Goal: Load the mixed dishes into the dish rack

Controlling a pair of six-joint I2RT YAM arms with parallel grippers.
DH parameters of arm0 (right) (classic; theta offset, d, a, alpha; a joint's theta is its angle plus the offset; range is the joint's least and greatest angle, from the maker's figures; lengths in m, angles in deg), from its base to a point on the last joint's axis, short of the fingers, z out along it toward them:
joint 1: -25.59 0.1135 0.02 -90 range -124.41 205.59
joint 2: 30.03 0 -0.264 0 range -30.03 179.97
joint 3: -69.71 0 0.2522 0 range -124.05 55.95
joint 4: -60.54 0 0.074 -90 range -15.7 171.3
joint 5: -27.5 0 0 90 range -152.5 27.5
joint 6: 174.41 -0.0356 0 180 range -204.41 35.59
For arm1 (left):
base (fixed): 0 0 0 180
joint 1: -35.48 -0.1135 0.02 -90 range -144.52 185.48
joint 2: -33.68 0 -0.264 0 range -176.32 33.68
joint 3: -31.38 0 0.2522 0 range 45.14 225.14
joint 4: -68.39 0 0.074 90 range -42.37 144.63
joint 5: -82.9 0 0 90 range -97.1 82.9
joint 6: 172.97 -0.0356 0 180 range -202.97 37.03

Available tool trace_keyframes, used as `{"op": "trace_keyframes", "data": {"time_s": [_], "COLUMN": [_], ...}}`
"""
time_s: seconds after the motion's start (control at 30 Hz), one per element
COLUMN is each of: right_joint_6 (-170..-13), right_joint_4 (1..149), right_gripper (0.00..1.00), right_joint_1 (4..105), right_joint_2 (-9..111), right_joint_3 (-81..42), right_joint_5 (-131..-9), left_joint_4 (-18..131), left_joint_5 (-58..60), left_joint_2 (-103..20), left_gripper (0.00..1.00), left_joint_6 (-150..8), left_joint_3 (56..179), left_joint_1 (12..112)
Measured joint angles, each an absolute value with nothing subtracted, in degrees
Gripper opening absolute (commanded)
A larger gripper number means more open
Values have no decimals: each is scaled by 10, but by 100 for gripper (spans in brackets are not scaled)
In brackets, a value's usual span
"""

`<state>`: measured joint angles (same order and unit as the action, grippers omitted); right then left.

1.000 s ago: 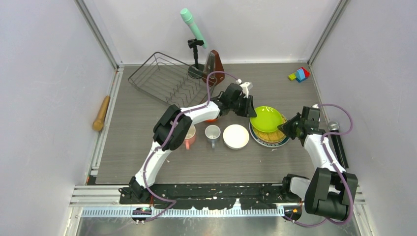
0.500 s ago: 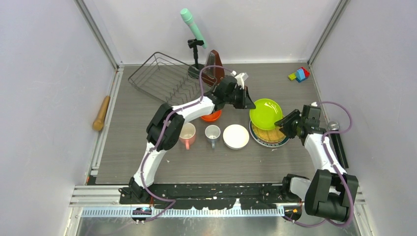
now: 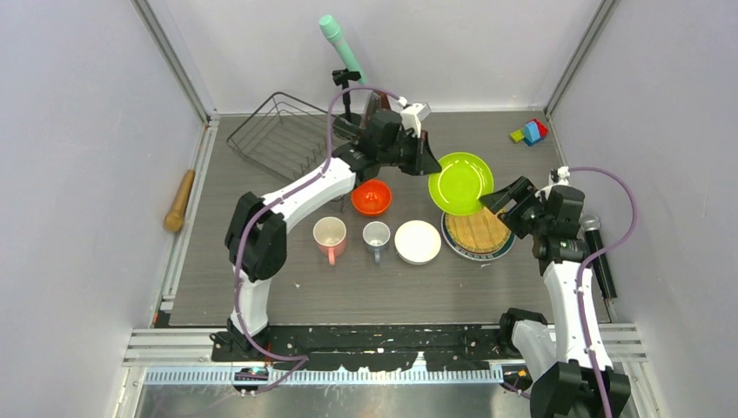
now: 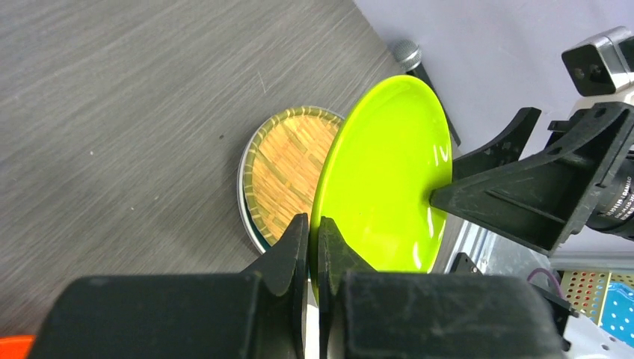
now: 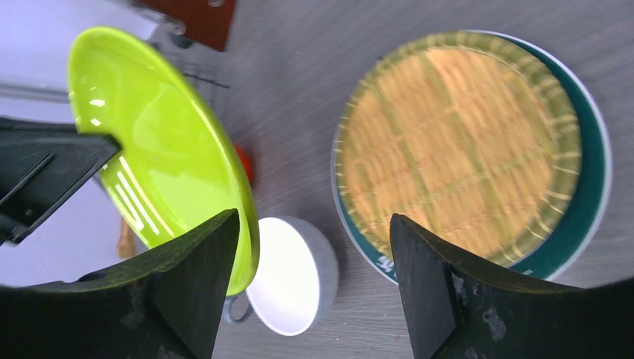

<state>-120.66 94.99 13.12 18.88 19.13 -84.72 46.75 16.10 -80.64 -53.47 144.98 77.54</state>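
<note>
My left gripper (image 3: 431, 165) is shut on the rim of the lime-green plate (image 3: 460, 183), which hangs tilted on edge above the table. In the left wrist view its jaws pinch the plate's (image 4: 381, 187) lower edge. My right gripper (image 3: 503, 198) stands open just right of the plate, one finger beside the rim (image 5: 157, 157), holding nothing. The tan plate (image 3: 476, 231) lies on the teal-rimmed plate (image 3: 502, 249). The white bowl (image 3: 418, 241), grey-blue mug (image 3: 376, 237), pink mug (image 3: 330, 237) and orange-red bowl (image 3: 372, 197) stand on the table. The dish rack (image 3: 291, 139) sits at the back left.
A mint microphone on a stand (image 3: 339, 52) and a brown block (image 3: 383, 109) stand behind the rack. A wooden roller (image 3: 180, 200) lies off the table's left edge, toy blocks (image 3: 529, 132) at the back right, a black microphone (image 3: 596, 252) along the right edge.
The right gripper has opened and let go of the lime-green plate. The left gripper closed on its rim and carried it up and back, off the tan plate.
</note>
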Motion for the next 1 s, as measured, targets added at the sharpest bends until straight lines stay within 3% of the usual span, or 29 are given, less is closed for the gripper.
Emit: {"op": "trace_keyframes", "data": {"time_s": [0.13,0.37,0.57,0.7,0.87,1.0], "right_joint_6": [-1205,-1223,-1241,-1247,-1251,-1250], "right_joint_4": [929,884,866,863,863,863], "right_gripper": [75,56,55,49,54,47], "right_joint_1": [131,131,133,138,143,143], "right_joint_2": [173,174,185,190,205,208], "right_joint_3": [168,139,132,130,118,115], "right_joint_5": [-900,-962,-996,-1003,-1006,-1006], "left_joint_4": [453,427,419,417,417,416], "left_joint_5": [171,177,185,191,200,213], "left_joint_2": [-773,-729,-717,-717,-717,-717], "left_gripper": [0,0,0,0,0,0], "left_joint_6": [-549,-570,-577,-577,-577,-577], "left_joint_3": [1445,1431,1421,1420,1420,1420], "left_joint_1": [766,760,761,761,761,761]}}
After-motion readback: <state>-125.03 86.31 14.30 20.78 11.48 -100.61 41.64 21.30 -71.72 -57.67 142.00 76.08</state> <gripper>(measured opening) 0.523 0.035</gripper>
